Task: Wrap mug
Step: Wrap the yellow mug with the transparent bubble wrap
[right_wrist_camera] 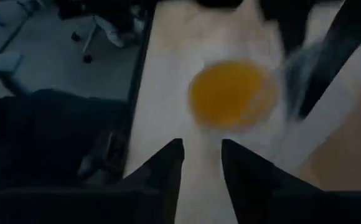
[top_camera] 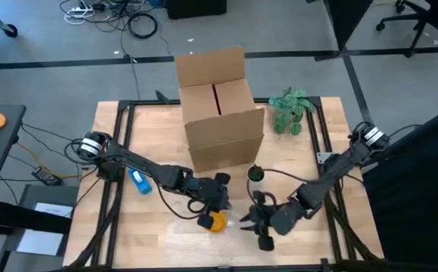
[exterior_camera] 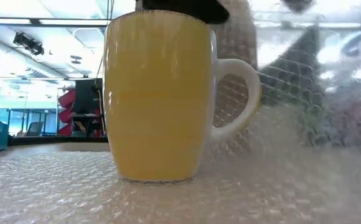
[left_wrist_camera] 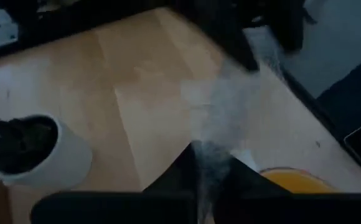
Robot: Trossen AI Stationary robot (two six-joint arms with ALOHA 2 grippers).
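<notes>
- Blue object [top_camera: 140,181]: lies on the wooden bench [top_camera: 158,234] beside the left arm, well clear of the work; what it is cannot be told.
- Left end effector [top_camera: 220,198]: just behind the mug; its wrist view shows the fingers closed on a pinched-up fold of the bubble wrap [left_wrist_camera: 221,124].
- Yellow mug [top_camera: 217,221]: upright near the front middle of the bench, standing on the bubble wrap sheet, handle free in the low view.
- Bubble wrap [exterior_camera: 292,112]: flat under the mug, raised as a wall on the handle side. Judged early: one side lifted, mug body still bare, folding over and closing remain.
- Cardboard box [top_camera: 220,113]: open, behind the work area; not in the way.
- Small dark-filled white pot [top_camera: 256,174]: near the right arm's path; a possible snag.
- Right end effector [top_camera: 251,220]: just right of the mug, raised to about the height of its rim; fingers narrowly parted in its wrist view, with nothing seen between them.
- Green plant [top_camera: 291,109]: right of the box, well apart.
</notes>
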